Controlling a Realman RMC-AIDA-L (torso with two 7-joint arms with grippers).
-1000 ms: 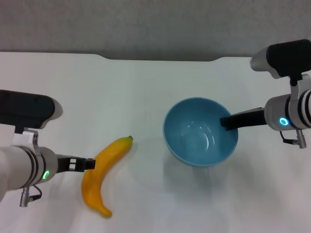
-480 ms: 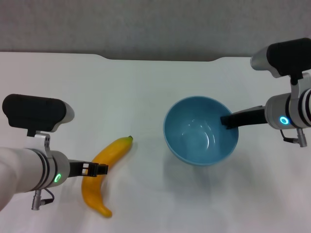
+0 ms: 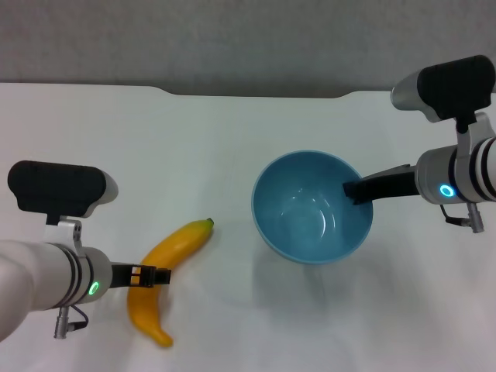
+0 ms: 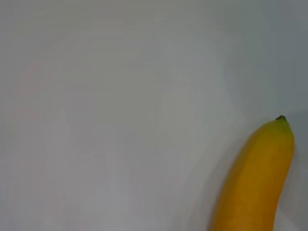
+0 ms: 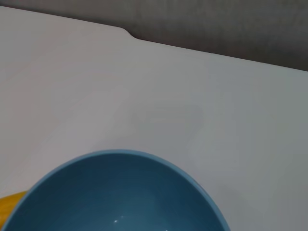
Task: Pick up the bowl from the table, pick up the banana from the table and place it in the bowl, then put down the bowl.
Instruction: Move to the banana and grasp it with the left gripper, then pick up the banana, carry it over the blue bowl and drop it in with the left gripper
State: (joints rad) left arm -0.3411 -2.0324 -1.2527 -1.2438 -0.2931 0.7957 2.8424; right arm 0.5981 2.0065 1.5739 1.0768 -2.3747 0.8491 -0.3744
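The light-blue bowl (image 3: 306, 209) hangs a little above the white table (image 3: 194, 147), its shadow lying below it. My right gripper (image 3: 350, 191) is shut on the bowl's right rim. In the right wrist view the bowl (image 5: 120, 197) fills the lower part of the picture, with a sliver of banana (image 5: 8, 203) beside it. The yellow banana (image 3: 182, 242) lies on the table to the left of the bowl, stem tip pointing toward it. My left gripper (image 3: 157, 274) sits over the banana's middle. In the left wrist view, the banana (image 4: 257, 183) shows one end.
The table's notched far edge (image 3: 256, 94) meets a grey wall. Bare white tabletop lies between the banana and the bowl, and all around them.
The right gripper has carried the bowl slightly left and up. The left arm has moved right and toward me, bringing its gripper from the banana's left side onto its middle. The banana's lower end has moved slightly left.
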